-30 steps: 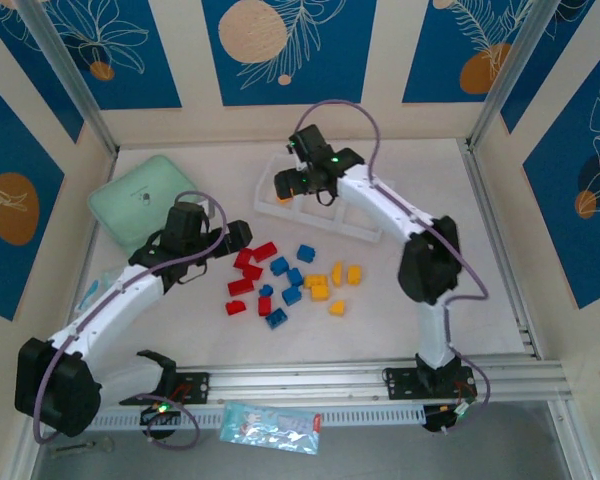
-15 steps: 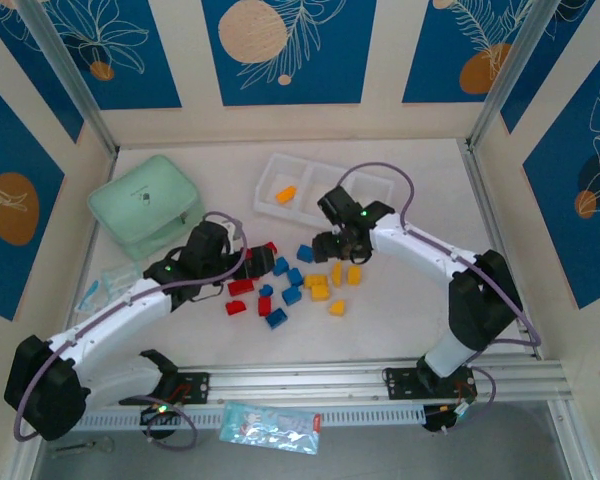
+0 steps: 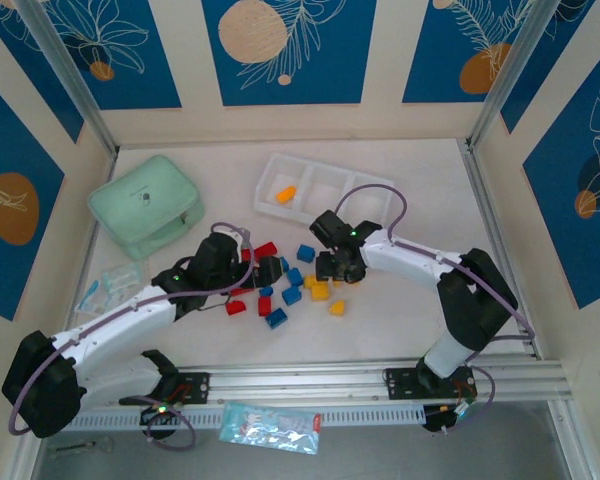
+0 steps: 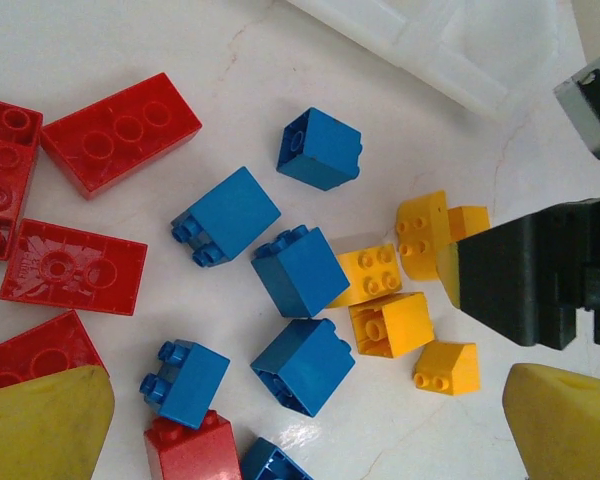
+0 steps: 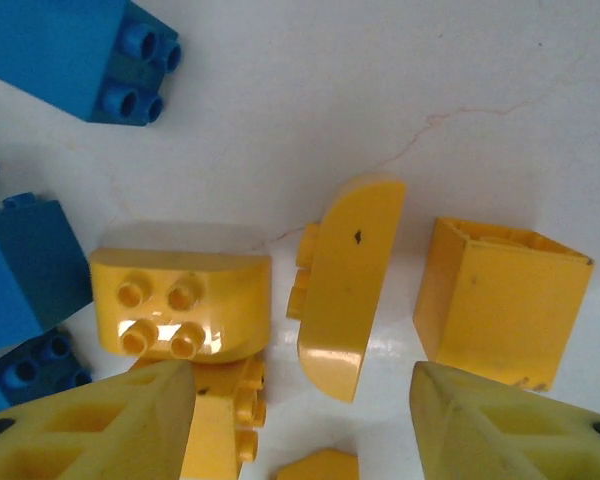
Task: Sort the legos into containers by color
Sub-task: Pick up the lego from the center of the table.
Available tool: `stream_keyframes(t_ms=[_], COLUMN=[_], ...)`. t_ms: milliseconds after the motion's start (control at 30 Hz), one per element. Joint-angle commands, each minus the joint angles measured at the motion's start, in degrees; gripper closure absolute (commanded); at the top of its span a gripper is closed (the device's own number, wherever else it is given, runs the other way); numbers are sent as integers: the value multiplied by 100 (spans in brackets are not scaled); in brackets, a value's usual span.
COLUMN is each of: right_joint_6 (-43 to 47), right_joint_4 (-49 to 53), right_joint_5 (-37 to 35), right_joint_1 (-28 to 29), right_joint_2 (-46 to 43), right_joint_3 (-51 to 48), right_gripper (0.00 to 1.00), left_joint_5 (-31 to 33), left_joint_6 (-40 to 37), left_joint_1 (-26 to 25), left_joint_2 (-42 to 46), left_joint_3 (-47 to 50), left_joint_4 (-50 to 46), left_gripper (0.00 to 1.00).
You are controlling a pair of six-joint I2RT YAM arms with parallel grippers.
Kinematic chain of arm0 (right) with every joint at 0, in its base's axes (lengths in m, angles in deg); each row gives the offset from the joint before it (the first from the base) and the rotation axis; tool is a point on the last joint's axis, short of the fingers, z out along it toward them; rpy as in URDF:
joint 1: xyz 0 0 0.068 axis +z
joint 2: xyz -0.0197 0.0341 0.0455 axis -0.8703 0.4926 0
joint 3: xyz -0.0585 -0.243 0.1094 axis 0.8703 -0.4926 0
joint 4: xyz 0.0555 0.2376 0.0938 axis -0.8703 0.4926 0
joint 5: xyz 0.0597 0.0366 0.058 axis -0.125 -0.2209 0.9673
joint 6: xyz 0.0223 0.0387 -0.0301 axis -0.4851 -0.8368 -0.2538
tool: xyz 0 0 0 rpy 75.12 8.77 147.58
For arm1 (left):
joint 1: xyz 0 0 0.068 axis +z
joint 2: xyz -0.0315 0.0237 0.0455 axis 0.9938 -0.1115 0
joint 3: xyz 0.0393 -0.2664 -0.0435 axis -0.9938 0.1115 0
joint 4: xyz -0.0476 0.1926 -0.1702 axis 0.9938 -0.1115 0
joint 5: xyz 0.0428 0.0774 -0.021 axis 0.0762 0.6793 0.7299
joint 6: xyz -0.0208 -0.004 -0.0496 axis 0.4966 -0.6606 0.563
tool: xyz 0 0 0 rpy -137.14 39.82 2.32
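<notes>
Legos [image 3: 292,295] mostly lying unsorted; one orange brick [image 3: 286,194] sitting in the tray [image 3: 325,185].
Right gripper [image 5: 302,385] hovering spread around a yellow curved brick [image 5: 348,285], left gripper [image 3: 268,270] spread over blue bricks [image 4: 302,270].

Blue legos [image 4: 300,270] (six) — three containers [image 3: 327,187].

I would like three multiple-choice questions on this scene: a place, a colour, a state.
1. In which compartment of the tray lies the orange brick? A left B middle C right
2. What colour is the curved brick under the right gripper? A red B yellow C blue
3. How do the right gripper's jaws stand? A open B shut on a blue brick C shut on a red brick
1 A: the top view shows it at the tray's left end. 2 B: the right wrist view shows it yellow. 3 A: the jaws stand wide apart beside the curved brick.
</notes>
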Motion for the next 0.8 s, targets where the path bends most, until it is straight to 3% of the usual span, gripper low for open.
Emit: stream_keyframes(t_ms=[0, 433, 533, 767], right_joint_6=[-123, 124, 177, 475], right_joint_4=[-171, -199, -224, -9], right_joint_5=[-134, -374, -385, -675], right_joint_1=[-25, -25, -25, 167], right_joint_2=[122, 622, 571, 231], right_joint_3=[-25, 137, 141, 384], right_gripper=[45, 61, 69, 76], left_joint_5=[124, 186, 210, 180], left_joint_6=[32, -30, -49, -125], left_joint_1=[-53, -53, -52, -45], left_joint_2=[-3, -234, -270, -231], left_joint_3=[16, -143, -190, -293], left_joint_4=[75, -89, -138, -251], left_gripper=[1, 1, 1, 1])
